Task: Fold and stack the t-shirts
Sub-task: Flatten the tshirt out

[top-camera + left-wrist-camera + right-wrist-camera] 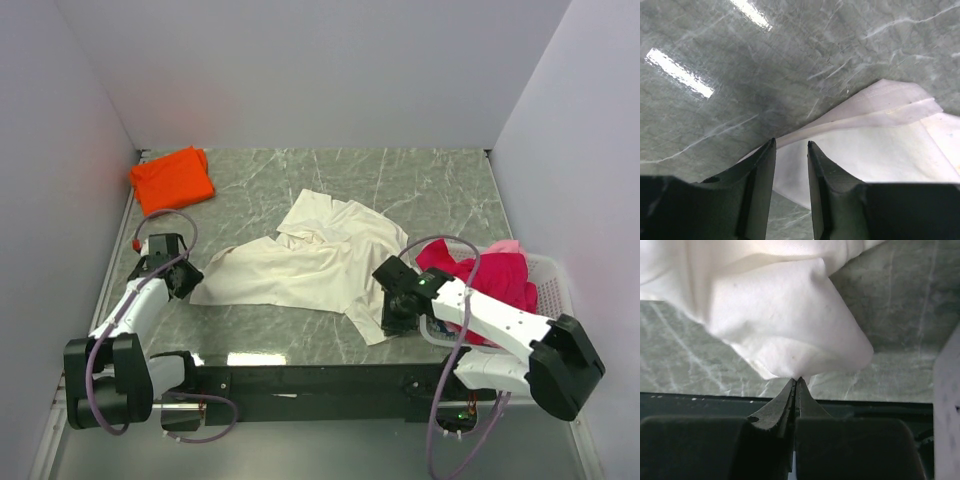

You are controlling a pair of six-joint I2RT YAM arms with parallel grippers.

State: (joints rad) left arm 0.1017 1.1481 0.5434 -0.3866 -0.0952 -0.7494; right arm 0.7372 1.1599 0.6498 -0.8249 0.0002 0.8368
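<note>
- The cream shirt (pixel 310 262) lies crumpled and half spread in the middle of the counter (pixel 420 185), with its wrinkled layers overlapping.
- An orange shirt (pixel 172 179) sits folded in the far left corner.
- Red and pink shirts (pixel 495 278) are heaped in a white basket (pixel 552 280) at the right.
- The right fingers (pixel 797 382) are pinched tight on the cream shirt's near edge.
- The left fingers (pixel 185 281) stand slightly apart at its left edge, gripping nothing.

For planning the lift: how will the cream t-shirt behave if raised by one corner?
Probably floppy: the cream t-shirt lies wrinkled and bunches into a cone where the right gripper pinches it. Likely light, since its edge looks thin. The rest may sag and drag.
</note>
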